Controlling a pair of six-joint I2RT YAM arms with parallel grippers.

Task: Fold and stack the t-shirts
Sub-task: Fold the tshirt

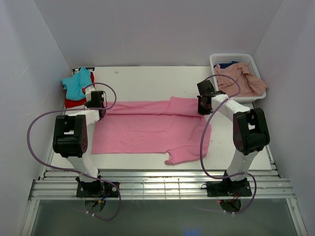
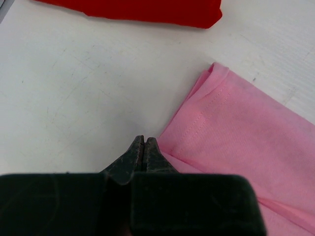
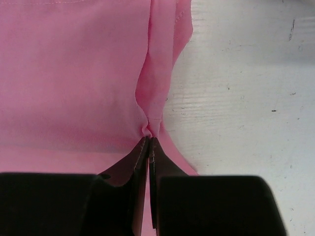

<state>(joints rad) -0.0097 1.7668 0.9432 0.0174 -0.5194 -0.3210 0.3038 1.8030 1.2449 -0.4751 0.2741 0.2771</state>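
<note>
I see the teal t-shirt (image 1: 78, 83) and red t-shirt (image 1: 74, 103) left of the pink t-shirt (image 1: 147, 128), which is spread on the bench (image 1: 147, 78). My left pincer (image 2: 143, 142) is together at its left edge; my right pincer (image 3: 149, 142) is clamped on its right edge.

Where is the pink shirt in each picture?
Top view: the pink shirt lies spread across the middle of the table.
Left wrist: on the right side, its edge by the shut left gripper.
Right wrist: fills the left and top, pinched by the right gripper.
Shared landmark: the white table, bare beside the shirt in all three views.
</note>
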